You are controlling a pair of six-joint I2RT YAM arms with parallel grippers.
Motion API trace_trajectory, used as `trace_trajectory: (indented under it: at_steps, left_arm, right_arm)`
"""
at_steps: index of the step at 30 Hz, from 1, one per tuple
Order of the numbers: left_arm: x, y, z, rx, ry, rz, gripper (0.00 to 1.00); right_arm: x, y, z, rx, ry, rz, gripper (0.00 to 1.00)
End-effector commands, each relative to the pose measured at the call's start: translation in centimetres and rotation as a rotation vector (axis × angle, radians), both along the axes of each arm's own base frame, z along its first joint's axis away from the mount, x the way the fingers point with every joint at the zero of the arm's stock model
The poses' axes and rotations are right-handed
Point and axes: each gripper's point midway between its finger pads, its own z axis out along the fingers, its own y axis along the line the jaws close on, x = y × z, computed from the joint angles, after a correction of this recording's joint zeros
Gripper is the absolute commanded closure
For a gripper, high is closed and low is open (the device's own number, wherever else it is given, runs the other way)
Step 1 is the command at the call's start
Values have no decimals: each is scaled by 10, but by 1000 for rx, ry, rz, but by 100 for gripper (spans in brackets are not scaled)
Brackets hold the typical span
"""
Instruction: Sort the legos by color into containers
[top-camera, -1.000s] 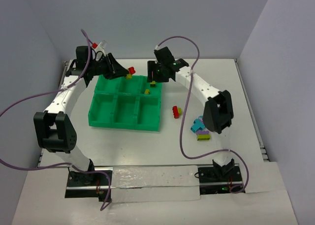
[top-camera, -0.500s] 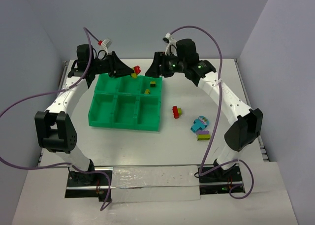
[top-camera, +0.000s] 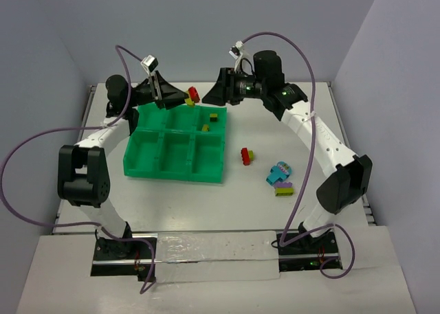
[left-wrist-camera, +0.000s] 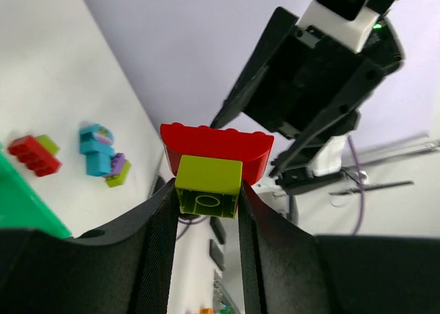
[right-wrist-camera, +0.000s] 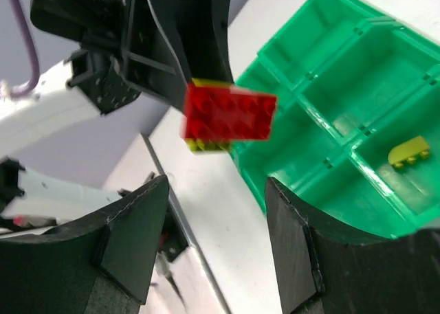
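Observation:
My left gripper (left-wrist-camera: 208, 194) is shut on a yellow-green lego (left-wrist-camera: 208, 185) that has a red lego (left-wrist-camera: 216, 149) stuck to its top. It holds them in the air over the far edge of the green tray (top-camera: 175, 171). My right gripper (right-wrist-camera: 216, 183) is open and empty, level with that pair and pointing at the red lego (right-wrist-camera: 230, 113) from a short gap. From above, the left gripper (top-camera: 183, 98) and right gripper (top-camera: 212, 98) face each other. Two small legos (top-camera: 214, 116) (top-camera: 205, 128) lie in the far right container.
On the table right of the tray lie a red and yellow-green pair (top-camera: 246, 155), a cyan and purple cluster (top-camera: 280, 172) and a yellow-green and purple piece (top-camera: 284, 189). A yellow-green lego (right-wrist-camera: 409, 152) shows in one compartment. The walls stand close behind.
My right gripper has pulled back from the tray's far right compartment, risen and turned toward the left gripper. The left gripper has lifted and tilted its legos slightly up.

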Motion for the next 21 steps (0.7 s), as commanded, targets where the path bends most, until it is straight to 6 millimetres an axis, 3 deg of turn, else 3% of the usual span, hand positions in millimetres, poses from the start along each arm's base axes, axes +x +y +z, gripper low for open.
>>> trace_trajectory:
  at_steps: [1,2,4,5,8,12,16,21]
  left_arm:
    - [-28,3,39,-158,-21,-119,100]
    - [-27,4,36,-180,13,-129,100]
    - [-29,3,36,-190,53,-145,100]
    - [-29,3,36,-185,47,-143,100]
    - [-29,1,34,-140,57,-127,100]
    - [-27,-3,33,-68,65,-103,100]
    - [-31,-5,31,-20,67,-98,100]
    - [-37,-7,29,-11,72,-99,100]
  right_arm:
    - [-15,-13,32,-11,-284,80,41]
    - [-21,-14,37,-13,-436,139,44]
    - [-26,-20,33,-19,-551,128,44]
    - [-24,-21,44,2,-655,114,43]
    - [-27,-27,51,-4,-807,105,37]
    - [-18,-20,52,-75,-846,179,37]
    - [-22,-13,58,-55,-976,238,37]
    - [-11,-3,64,-42,-982,265,36]
